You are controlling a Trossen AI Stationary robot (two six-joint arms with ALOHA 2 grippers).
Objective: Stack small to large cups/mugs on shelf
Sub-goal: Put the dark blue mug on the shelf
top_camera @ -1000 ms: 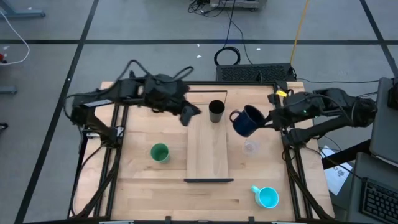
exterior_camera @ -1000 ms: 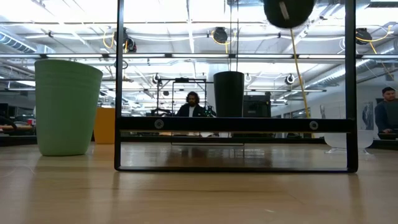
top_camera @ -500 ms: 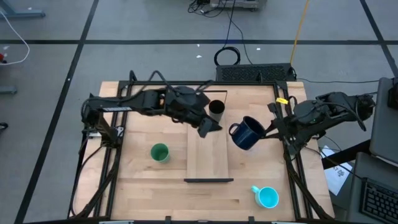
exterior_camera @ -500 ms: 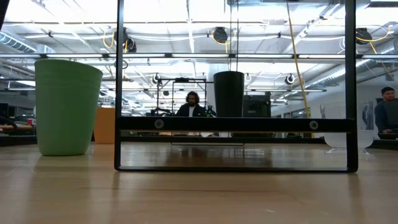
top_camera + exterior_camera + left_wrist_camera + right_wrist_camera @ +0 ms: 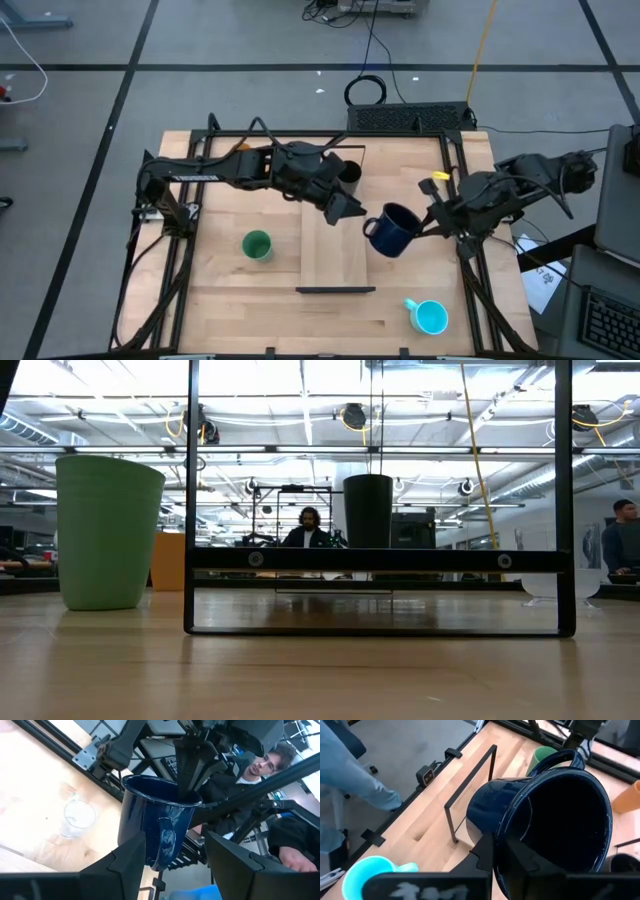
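The right gripper [image 5: 428, 217] is pinched on the rim of the dark blue mug [image 5: 391, 230] and holds it up in the air, tilted, over the right edge of the shelf [image 5: 335, 262]. The left gripper [image 5: 348, 207] is just beside the mug's handle with its 2 fingers [image 5: 131, 861] spread wide on either side, not touching. The black cup [image 5: 368, 510] stands on the shelf's far end. The green cup [image 5: 257, 245] and the light blue mug [image 5: 430, 317] sit on the table [image 5: 220, 290].
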